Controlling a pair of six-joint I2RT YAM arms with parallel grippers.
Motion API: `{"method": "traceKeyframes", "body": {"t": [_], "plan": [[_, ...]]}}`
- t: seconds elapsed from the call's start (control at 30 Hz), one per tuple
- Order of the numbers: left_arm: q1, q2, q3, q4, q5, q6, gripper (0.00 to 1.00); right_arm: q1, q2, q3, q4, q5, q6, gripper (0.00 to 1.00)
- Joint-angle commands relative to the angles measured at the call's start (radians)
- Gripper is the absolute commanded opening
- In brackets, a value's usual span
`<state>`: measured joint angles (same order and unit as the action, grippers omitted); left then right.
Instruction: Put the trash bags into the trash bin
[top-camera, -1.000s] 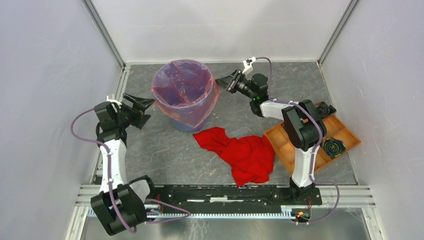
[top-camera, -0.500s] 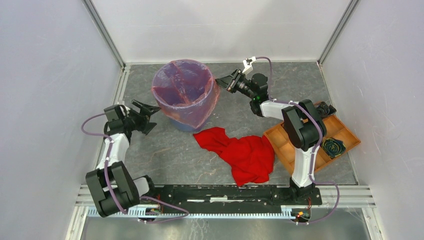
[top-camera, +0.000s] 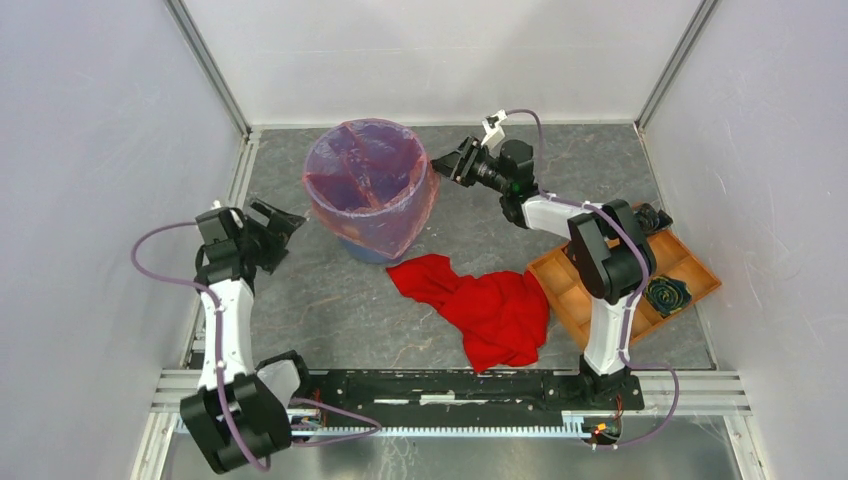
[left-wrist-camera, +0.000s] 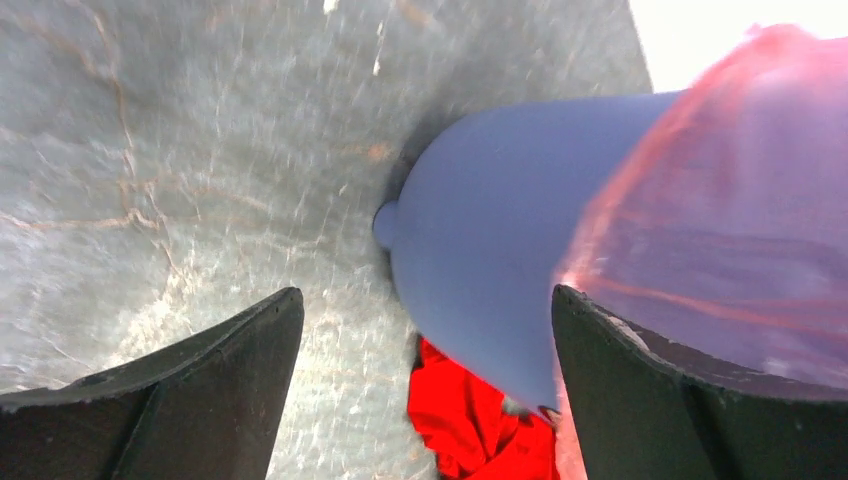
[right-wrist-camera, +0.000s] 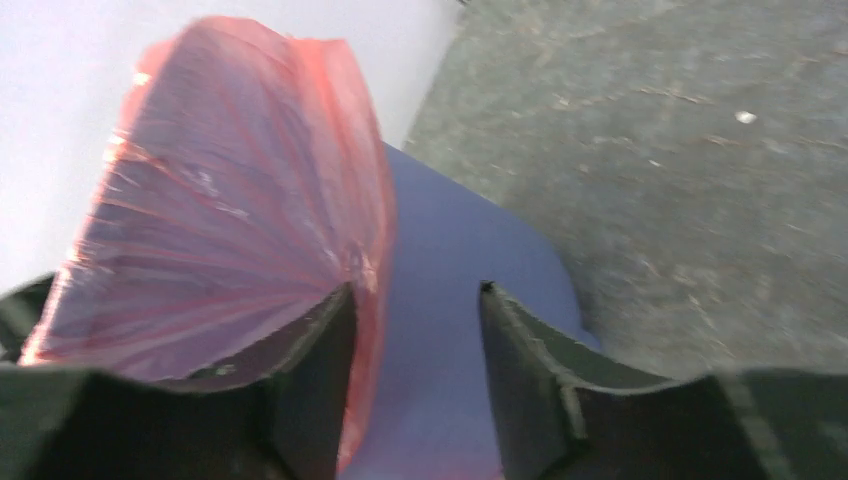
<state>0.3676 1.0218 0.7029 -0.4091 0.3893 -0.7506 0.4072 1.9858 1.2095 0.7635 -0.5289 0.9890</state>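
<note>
Finds the trash bin (top-camera: 372, 250) upright near the far edge of the counter (top-camera: 320, 300), left of the middle. Shows the trash bags (top-camera: 370, 185) as a single translucent red-orange film lining that bin: spread across the inside, folded over the rim and hanging far down the outer wall, with much of the blue wall left bare.

Places the left hand (top-camera: 283, 228) just left of the bin, apart from it and pointing at its wall. Shows, from the left wrist, both fingers (left-wrist-camera: 200, 380) spread wide with nothing held between them, only grey counter, red cloth and the blue wall (left-wrist-camera: 480, 260) beyond, under the draped film (left-wrist-camera: 720, 200).

Sets the right hand (top-camera: 445, 163) just right of the bin's rim, toward the far edge. Shows, from the right wrist, its fingers (right-wrist-camera: 520, 370) partly apart, blue wall (right-wrist-camera: 440, 330) in the gap and nothing pinched there. Puts the film's hem (right-wrist-camera: 230, 200) right against one finger's inner side; cannot tell whether touching.

Finds a red cloth (top-camera: 490, 305) crumpled on the counter nearer than the bin, toward the middle, its right edge meeting an orange-brown tray (top-camera: 690, 262) at the right edge. Shows a dark rosette-shaped thing (top-camera: 665, 293) in one tray compartment.
</note>
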Motion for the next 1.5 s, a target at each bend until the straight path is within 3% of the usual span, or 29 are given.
{"method": "traceKeyframes", "body": {"t": [0.0, 0.07, 0.17, 0.23, 0.3, 0.37, 0.4, 0.53, 0.6, 0.73, 0.8, 0.87, 0.93, 1.2, 1.3, 1.47], "plan": [[-0.002, -0.091, 0.12, -0.117, -0.107, 0.119, 0.99, -0.027, -0.114, 0.067, -0.266, -0.009, -0.245, 0.58], [-0.006, -0.108, 0.182, -0.182, -0.158, 0.156, 0.99, -0.041, -0.149, 0.067, -0.364, -0.016, -0.3, 0.61], [-0.038, -0.125, 0.278, -0.249, -0.238, 0.178, 0.99, -0.045, -0.19, 0.039, -0.389, -0.056, -0.325, 0.64], [-0.073, -0.129, 0.341, -0.253, -0.221, 0.2, 0.99, -0.042, -0.204, 0.005, -0.337, -0.104, -0.275, 0.7], [-0.156, -0.107, 0.437, -0.248, -0.188, 0.251, 0.95, -0.037, -0.197, -0.025, -0.228, -0.144, -0.201, 0.73], [-0.299, -0.08, 0.554, -0.275, -0.278, 0.299, 0.94, -0.028, -0.182, -0.02, -0.208, -0.14, -0.185, 0.72], [-0.374, -0.058, 0.6, -0.285, -0.319, 0.319, 0.94, -0.021, -0.173, -0.011, -0.207, -0.134, -0.183, 0.68], [-0.592, 0.093, 0.73, -0.349, -0.378, 0.367, 0.84, -0.007, -0.117, 0.017, -0.185, -0.106, -0.154, 0.3], [-0.686, 0.153, 0.749, -0.354, -0.484, 0.376, 0.79, -0.001, -0.096, 0.036, -0.219, -0.074, -0.172, 0.16], [-0.769, 0.269, 0.77, -0.349, -0.485, 0.406, 0.74, 0.012, -0.026, 0.069, -0.22, -0.072, -0.165, 0.05], [-0.794, 0.338, 0.805, -0.365, -0.481, 0.415, 0.71, 0.012, 0.007, 0.089, -0.221, -0.101, -0.153, 0.05], [-0.799, 0.39, 0.819, -0.363, -0.501, 0.418, 0.64, 0.011, -0.019, 0.065, -0.213, -0.083, -0.159, 0.1], [-0.799, 0.439, 0.822, -0.352, -0.535, 0.427, 0.61, 0.01, -0.06, 0.046, -0.236, -0.05, -0.186, 0.25], [-0.793, 0.668, 0.847, -0.325, -0.555, 0.42, 0.6, -0.059, -0.172, 0.012, -0.434, -0.033, -0.311, 0.62], [-0.784, 0.745, 0.849, -0.308, -0.537, 0.397, 0.6, -0.071, -0.243, -0.019, -0.51, 0.003, -0.406, 0.72], [-0.76, 0.839, 0.824, -0.258, -0.459, 0.375, 0.6, -0.07, -0.328, -0.091, -0.573, 0.047, -0.501, 0.79]]}}
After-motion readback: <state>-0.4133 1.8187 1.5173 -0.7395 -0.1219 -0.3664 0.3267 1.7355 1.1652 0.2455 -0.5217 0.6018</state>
